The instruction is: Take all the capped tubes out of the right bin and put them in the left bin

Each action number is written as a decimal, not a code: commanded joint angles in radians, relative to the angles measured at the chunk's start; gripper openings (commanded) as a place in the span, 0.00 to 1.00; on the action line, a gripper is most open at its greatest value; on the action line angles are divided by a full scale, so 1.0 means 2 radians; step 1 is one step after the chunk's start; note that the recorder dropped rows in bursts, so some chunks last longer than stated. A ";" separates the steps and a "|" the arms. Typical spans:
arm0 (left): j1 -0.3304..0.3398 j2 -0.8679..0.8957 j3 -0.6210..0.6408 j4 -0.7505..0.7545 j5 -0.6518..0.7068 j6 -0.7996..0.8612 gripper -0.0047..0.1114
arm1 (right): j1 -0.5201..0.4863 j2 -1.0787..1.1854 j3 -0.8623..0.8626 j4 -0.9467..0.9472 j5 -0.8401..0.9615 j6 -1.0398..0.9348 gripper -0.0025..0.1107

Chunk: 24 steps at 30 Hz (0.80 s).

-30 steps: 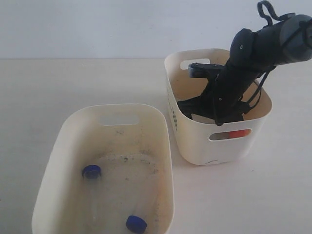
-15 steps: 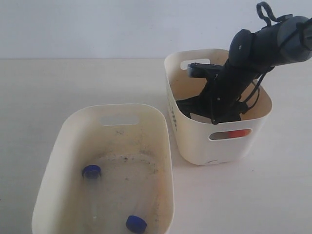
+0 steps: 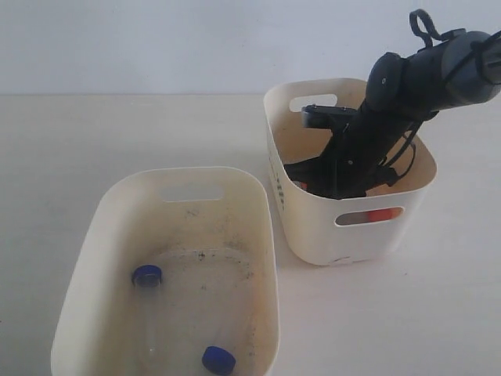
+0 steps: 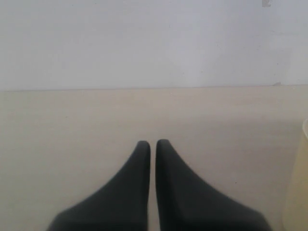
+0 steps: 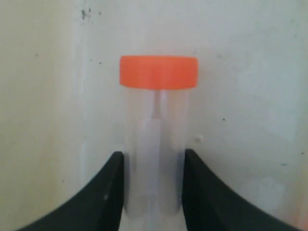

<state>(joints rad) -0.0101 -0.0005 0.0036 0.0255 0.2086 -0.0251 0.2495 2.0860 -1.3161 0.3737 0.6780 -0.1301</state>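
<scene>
My right gripper is down inside the right bin, shut on the clear body of an orange-capped tube. In the exterior view a sliver of that tube's orange cap shows at the gripper. A second orange cap shows through the bin's front slot handle. The left bin holds two blue-capped tubes, one cap at the left and one cap near the front. My left gripper is shut on nothing above bare table and is out of the exterior view.
The two bins stand close together on a pale table, with a plain wall behind. A cream bin edge shows beside the left gripper. The right arm leans over the right bin's far rim.
The right arm has lowered slightly inside the right bin and its gripper has closed. A bit of orange cap now shows at the gripper tip. The tubes in the left bin have not moved.
</scene>
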 commanded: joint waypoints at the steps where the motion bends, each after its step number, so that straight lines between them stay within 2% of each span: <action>1: 0.000 0.000 -0.002 -0.003 -0.003 -0.005 0.08 | 0.002 0.015 0.006 0.001 0.020 -0.002 0.08; 3: 0.000 0.000 -0.002 -0.003 -0.003 -0.005 0.08 | 0.002 0.013 0.006 0.000 0.020 -0.002 0.02; 14: 0.000 0.000 -0.002 -0.003 -0.003 -0.005 0.08 | 0.002 -0.041 0.006 -0.011 0.018 -0.003 0.02; 24: 0.000 0.000 -0.002 -0.003 -0.003 -0.005 0.08 | 0.002 -0.142 0.006 -0.034 0.011 0.008 0.02</action>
<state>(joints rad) -0.0101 -0.0005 0.0036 0.0255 0.2086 -0.0251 0.2517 1.8637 -1.3045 0.3184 0.6984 -0.1177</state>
